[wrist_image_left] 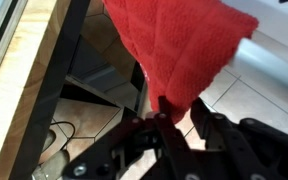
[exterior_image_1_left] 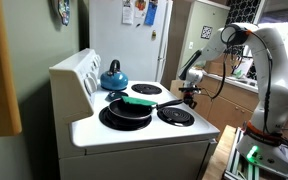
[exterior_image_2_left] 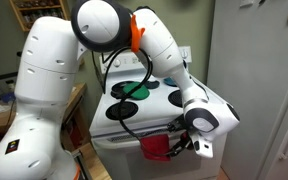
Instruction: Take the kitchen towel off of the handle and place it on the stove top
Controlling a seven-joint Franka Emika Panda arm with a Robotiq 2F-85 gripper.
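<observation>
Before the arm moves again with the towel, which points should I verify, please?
1. The gripper shut on the red towel: not yet, the fingers are still closing on the cloth.
2. The towel off the oven handle: cannot tell, the handle is hidden.
3. A free place on the stove top: ok, two burners are bare.
4. The pan and the kettle away from the gripper: ok.

Glossy white rounded arm [exterior_image_2_left: 39, 90], orange ring [exterior_image_2_left: 136, 35] at a joint, black cable [exterior_image_2_left: 148, 75], black tool [exterior_image_2_left: 182, 146]
</observation>
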